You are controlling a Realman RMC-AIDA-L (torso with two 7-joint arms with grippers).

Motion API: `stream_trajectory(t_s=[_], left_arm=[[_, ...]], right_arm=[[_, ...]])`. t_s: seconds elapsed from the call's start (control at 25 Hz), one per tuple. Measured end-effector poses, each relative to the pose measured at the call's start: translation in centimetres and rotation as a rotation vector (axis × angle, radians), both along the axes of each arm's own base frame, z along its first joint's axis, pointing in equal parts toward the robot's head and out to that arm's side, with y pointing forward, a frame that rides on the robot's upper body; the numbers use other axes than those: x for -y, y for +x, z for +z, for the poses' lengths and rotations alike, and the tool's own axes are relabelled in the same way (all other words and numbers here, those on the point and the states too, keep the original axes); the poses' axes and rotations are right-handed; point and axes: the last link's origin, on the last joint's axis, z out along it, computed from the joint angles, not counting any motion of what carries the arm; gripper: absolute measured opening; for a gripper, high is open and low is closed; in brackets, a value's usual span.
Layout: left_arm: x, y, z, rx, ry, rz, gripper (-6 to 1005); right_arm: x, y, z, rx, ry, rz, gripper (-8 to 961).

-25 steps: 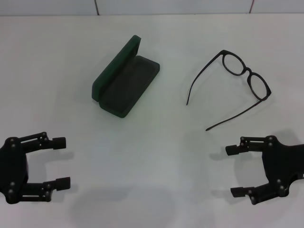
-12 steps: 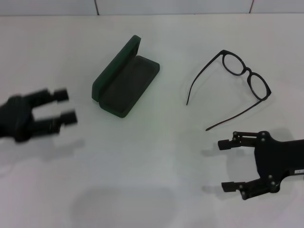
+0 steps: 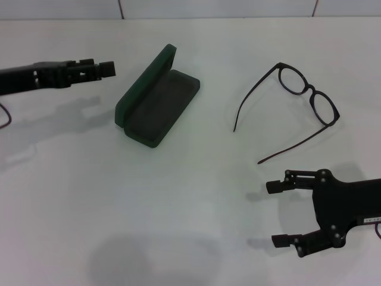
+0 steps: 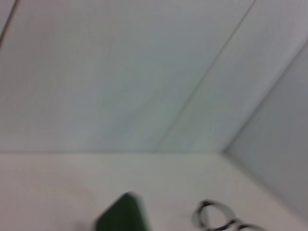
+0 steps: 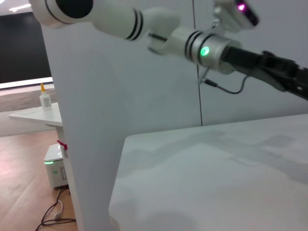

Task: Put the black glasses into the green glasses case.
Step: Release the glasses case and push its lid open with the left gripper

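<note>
Both pincers out over the tabletop, nothing gripped yet

The right pincer (image 3: 283, 213) hangs low at the near right with its fingers spread wide and empty, just short of the black glasses (image 3: 297, 104), whose nearer temple arm tip points toward it; that gap suits a grab on the thin frame, though I judge the step in hand to be the left pincer's reach toward the case's lid. The glasses lie flat on the white tabletop (image 3: 190, 196) with both temple arms unfolded, well apart from the green glasses case (image 3: 158, 98) to their left. The case sits open, lid raised on its far-left side, felt lining facing up and ready to receive. The left pincer (image 3: 104, 67) reaches in level beside the lid, not touching it; whether its fingers are parted I cannot tell
</note>
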Motion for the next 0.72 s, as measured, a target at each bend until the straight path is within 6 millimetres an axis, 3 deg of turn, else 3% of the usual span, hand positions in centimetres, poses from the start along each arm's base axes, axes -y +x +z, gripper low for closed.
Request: stream_trajectory(t_s=[0.24, 0.4, 0.56, 0.72], left_arm=[[-3.1, 1.3, -0.8, -0.229, -0.001, 0.155, 842], [-4.7, 3.7, -2.6, -0.447, -0.012, 0.181, 842], [-5.7, 6.1, -4.2, -0.514, -0.036, 0.129, 843], [-6.2, 6.8, -4.9, -0.513, -0.042, 0.107, 841]], right_arm=[[0.1, -0.1, -0.2, -0.002, -0.006, 0.001, 884], [0.0, -0.2, -0.2, -0.002, -0.008, 0.007, 884], [0.0, -0.3, -0.3, -0.003, -0.009, 0.008, 884], [0.1, -0.3, -0.4, -0.005, -0.011, 0.008, 883]])
